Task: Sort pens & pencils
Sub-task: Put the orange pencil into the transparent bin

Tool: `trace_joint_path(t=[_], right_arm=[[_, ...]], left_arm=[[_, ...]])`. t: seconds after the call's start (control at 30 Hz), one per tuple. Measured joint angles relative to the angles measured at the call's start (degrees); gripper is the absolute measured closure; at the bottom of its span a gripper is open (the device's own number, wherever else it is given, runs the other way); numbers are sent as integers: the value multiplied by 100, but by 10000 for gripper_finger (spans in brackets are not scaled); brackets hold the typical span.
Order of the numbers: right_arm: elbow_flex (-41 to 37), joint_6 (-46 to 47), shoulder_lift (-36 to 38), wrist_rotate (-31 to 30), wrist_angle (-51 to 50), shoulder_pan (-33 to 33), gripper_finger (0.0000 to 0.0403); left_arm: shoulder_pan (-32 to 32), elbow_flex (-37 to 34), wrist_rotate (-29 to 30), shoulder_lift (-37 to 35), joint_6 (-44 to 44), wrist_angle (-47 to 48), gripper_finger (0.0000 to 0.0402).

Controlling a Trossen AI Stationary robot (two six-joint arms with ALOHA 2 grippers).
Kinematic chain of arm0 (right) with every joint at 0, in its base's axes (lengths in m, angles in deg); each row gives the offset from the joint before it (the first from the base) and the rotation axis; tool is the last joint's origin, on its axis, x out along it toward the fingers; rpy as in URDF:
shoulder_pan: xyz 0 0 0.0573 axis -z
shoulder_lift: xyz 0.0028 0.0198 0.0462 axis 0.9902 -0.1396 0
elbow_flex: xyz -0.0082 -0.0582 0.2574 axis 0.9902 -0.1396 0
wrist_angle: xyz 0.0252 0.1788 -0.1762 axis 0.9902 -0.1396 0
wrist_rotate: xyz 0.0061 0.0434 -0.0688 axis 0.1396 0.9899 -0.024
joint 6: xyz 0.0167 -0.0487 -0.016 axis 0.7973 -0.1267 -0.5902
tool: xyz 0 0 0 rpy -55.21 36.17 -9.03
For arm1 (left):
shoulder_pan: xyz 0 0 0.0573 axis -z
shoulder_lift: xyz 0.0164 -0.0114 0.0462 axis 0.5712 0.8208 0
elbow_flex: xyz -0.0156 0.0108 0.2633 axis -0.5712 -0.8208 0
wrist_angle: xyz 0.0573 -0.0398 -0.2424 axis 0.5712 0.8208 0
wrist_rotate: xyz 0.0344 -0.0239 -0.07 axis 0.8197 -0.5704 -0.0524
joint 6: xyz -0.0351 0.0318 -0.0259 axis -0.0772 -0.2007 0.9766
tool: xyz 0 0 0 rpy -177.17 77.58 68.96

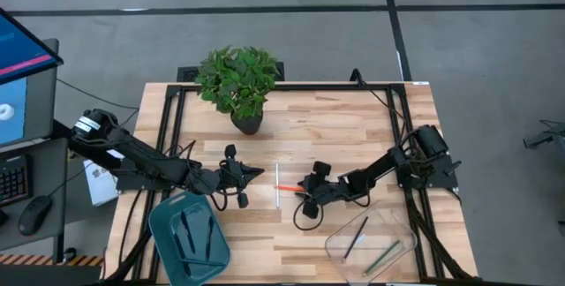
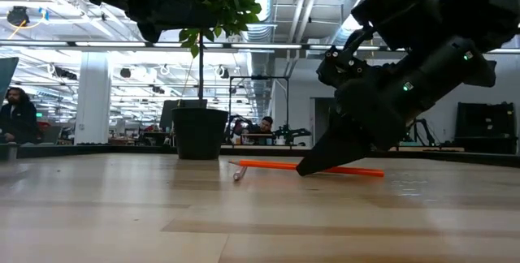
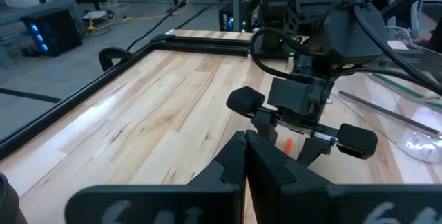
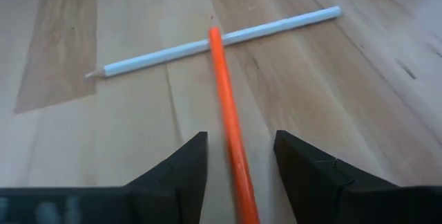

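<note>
An orange-red pencil [image 4: 228, 99] lies on the wooden table near its middle. The orange-red pencil's far end crosses a white pencil [image 4: 214, 41]. My right gripper [image 4: 238, 158] is open and low over the table, slanting down. One finger stands on each side of the orange-red pencil's near part with a gap on both sides. In the high view the orange-red pencil and the white pencil [image 1: 277, 189] lie between my two grippers. My left gripper [image 1: 256, 173] is shut and empty. It hangs above the table to the left of the white pencil.
A teal tray [image 1: 159, 220] at the near left holds dark pens. A clear container [image 1: 335, 244] at the near right holds a dark stick and a green one. A potted plant [image 1: 238, 83] stands at the far side. Black rails frame the table. People sit in the room behind.
</note>
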Motion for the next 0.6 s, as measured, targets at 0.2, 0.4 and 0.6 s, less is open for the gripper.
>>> trace_joint_path(t=[0.2,0.4,0.6], right_arm=[[-38,-5,-8,-90,67,-19,225],[-47,0,-15,-144,78,-98,254],[-54,0,-13,-161,63,-96,298]], left_arm=[[0,0,0,0,2,26,402],[0,0,0,1,4,26,402],[1,0,0,0,7,26,402]])
